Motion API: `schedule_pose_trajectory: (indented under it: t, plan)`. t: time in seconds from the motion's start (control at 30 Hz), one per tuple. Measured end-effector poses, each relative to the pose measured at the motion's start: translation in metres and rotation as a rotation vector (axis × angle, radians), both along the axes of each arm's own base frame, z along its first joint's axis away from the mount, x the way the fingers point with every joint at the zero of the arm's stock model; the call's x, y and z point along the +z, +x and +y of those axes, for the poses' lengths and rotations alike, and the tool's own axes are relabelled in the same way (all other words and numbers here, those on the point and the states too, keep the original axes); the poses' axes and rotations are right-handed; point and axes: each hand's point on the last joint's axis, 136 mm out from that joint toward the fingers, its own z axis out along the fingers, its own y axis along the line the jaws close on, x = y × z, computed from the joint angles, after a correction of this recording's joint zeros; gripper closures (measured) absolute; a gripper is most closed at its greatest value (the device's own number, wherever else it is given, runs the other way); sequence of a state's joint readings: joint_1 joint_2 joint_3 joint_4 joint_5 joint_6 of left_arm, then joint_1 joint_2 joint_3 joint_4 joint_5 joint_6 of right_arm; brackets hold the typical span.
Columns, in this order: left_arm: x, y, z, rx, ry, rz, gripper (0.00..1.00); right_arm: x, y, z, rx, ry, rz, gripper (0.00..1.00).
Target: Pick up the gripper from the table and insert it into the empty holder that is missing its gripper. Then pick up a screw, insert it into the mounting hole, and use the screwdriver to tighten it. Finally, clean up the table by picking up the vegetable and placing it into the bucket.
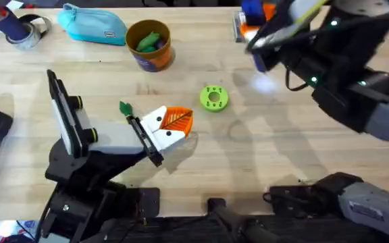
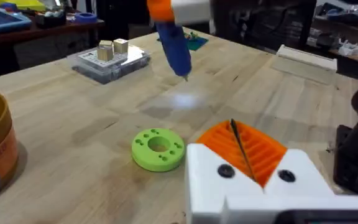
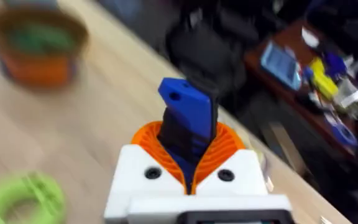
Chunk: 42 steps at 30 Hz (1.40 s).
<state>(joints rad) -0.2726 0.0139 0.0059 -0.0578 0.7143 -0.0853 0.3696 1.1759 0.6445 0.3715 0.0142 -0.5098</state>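
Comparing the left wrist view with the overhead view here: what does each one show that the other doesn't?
Left wrist view alone: the screwdriver's thin metal tip hanging above the bare table, and two small blocks on a clear tray.

Overhead alone: the turquoise pouch, and green vegetables lying inside the bucket.

Shared: the green ring on the wood, the left gripper with its orange pads closed together, and the right gripper holding the blue screwdriver.
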Motion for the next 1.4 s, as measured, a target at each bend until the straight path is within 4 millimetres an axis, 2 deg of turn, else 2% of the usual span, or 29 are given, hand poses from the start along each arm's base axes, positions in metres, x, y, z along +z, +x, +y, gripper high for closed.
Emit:
schedule_pose_trajectory:
  t: [0.1, 0.2, 0.37, 0.5, 0.53, 0.6, 0.63, 0.67, 0.8, 0.83, 0.87, 1.0, 1.07, 1.23, 1.4]
  plan:
    - [0.000, 0.000, 0.000, 0.000, 0.000, 0.000, 0.985, -0.043, 0.009, -0.021, -0.005, -0.202, 0.072, 0.978]
    - [0.000, 0.000, 0.000, 0.000, 0.000, 0.000, 0.985, -0.074, 0.013, -0.030, 0.027, -0.352, 0.117, 0.978]
    - [0.000, 0.000, 0.000, 0.000, 0.000, 0.000, 0.985, -0.113, 0.014, -0.026, 0.108, -0.500, 0.165, 0.978]
    - [0.000, 0.000, 0.000, 0.000, 0.000, 0.000, 0.985, -0.151, 0.004, -0.018, 0.188, -0.585, 0.248, 0.973]
    - [0.000, 0.000, 0.000, 0.000, 0.000, 0.000, 0.985, -0.160, 0.000, -0.017, 0.207, -0.601, 0.273, 0.938]
    - [0.000, 0.000, 0.000, 0.000, 0.000, 0.000, 0.985, -0.176, -0.007, -0.014, 0.237, -0.624, 0.322, 0.809]
    - [0.000, 0.000, 0.000, 0.000, 0.000, 0.000, 0.985, -0.182, -0.010, -0.014, 0.241, -0.622, 0.344, 0.717]
    - [0.000, 0.000, 0.000, 0.000, 0.000, 0.000, 0.985, -0.185, -0.010, -0.013, 0.235, -0.611, 0.355, 0.568]
    - [0.000, 0.000, 0.000, 0.000, 0.000, 0.000, 0.985, -0.177, -0.002, -0.014, 0.166, -0.526, 0.365, 0.182]
    - [0.000, 0.000, 0.000, 0.000, 0.000, 0.000, 0.985, -0.174, 0.001, -0.014, 0.149, -0.508, 0.362, 0.055]
    - [0.000, 0.000, 0.000, 0.000, 0.000, 0.000, 0.985, -0.171, 0.001, -0.014, 0.134, -0.484, 0.368, 0.020]
    - [0.000, 0.000, 0.000, 0.000, 0.000, 0.000, 0.985, -0.168, -0.004, -0.013, 0.101, -0.418, 0.405, 0.006]
    - [0.000, 0.000, 0.000, 0.000, 0.000, 0.000, 0.985, -0.157, -0.006, -0.014, 0.087, -0.389, 0.394, 0.006]
    - [0.000, 0.000, 0.000, 0.000, 0.000, 0.000, 0.985, -0.107, -0.013, -0.015, 0.049, -0.297, 0.322, 0.006]
    - [0.000, 0.000, 0.000, 0.000, 0.000, 0.000, 0.985, -0.056, -0.036, -0.008, 0.061, -0.105, 0.281, 0.006]
